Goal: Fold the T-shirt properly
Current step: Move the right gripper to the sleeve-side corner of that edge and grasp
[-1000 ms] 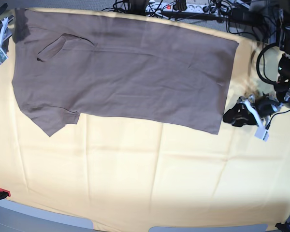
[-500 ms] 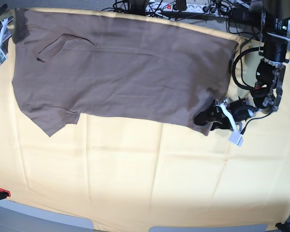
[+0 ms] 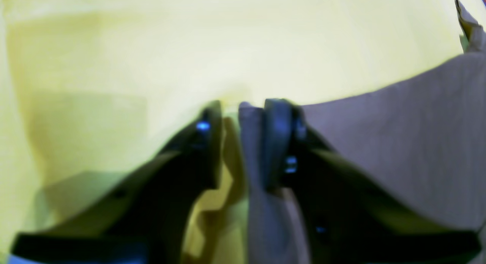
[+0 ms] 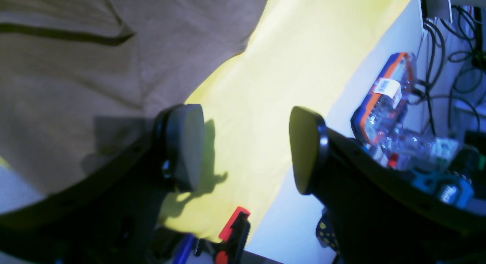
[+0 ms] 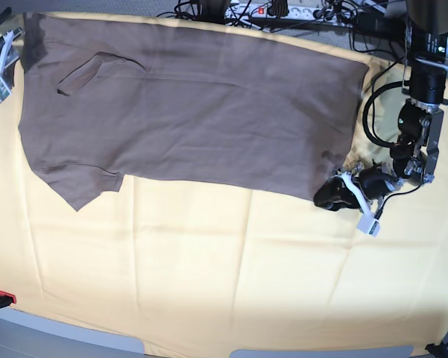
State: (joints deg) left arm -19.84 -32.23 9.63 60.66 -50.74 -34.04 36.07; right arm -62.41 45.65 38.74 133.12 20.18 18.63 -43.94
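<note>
Two claws in play, only one working. The left gripper (image 5: 330,197) sits at the near hem corner of the T-shirt (image 5: 194,104), jaws drawn narrow; in the left wrist view a pinched ridge of taupe fabric (image 3: 252,150) stands between the fingers (image 3: 279,139), the rest of the shirt spreading off to one side of the claw and bare yellow cloth (image 3: 114,66) ahead and to the other side. A fold of the yellow cloth also seems to rise just beside the fabric inside the jaws, though the view is blurred, so I cannot tell whether it is caught too. The right gripper (image 4: 245,146) hangs wide with nothing between its pads, one finger over the shirt's edge near the sleeve, the other over yellow cloth; clutter and cables lie beyond it. Judgement: the step is securing the corner before a fold. To do it well, close fully on shirt only, lift slightly to check the undercloth drops away, and match with the other claw at the opposite end before carrying the edge over.
</note>
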